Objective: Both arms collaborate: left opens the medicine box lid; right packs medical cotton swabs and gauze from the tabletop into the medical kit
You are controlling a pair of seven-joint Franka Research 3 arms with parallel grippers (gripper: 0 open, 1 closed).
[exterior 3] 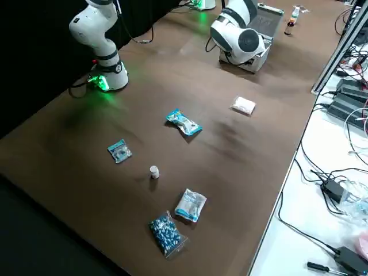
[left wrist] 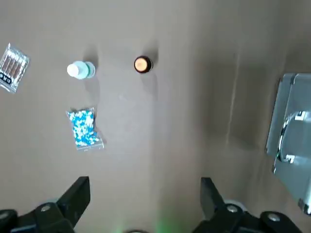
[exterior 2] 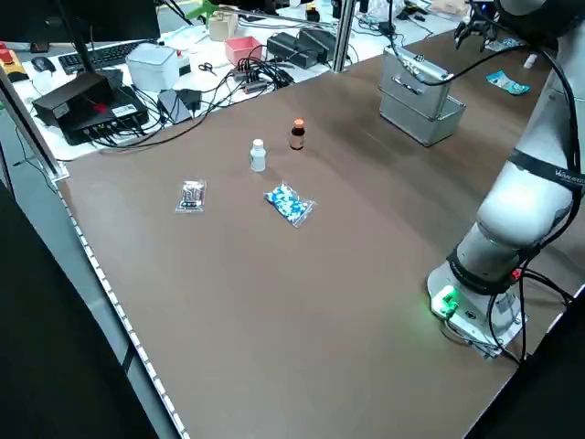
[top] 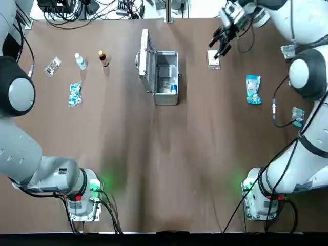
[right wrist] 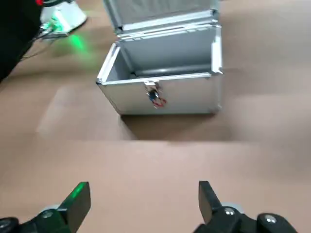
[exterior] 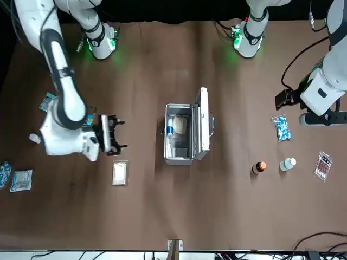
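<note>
Right pincer (top: 222, 42) spread wide, poised over gauze (top: 213, 59).

An overhead camera looks straight down; a front camera faces the robot across the table (top: 154, 179). Both share the open box (top: 163, 77), seen close by the right wrist camera.
</note>
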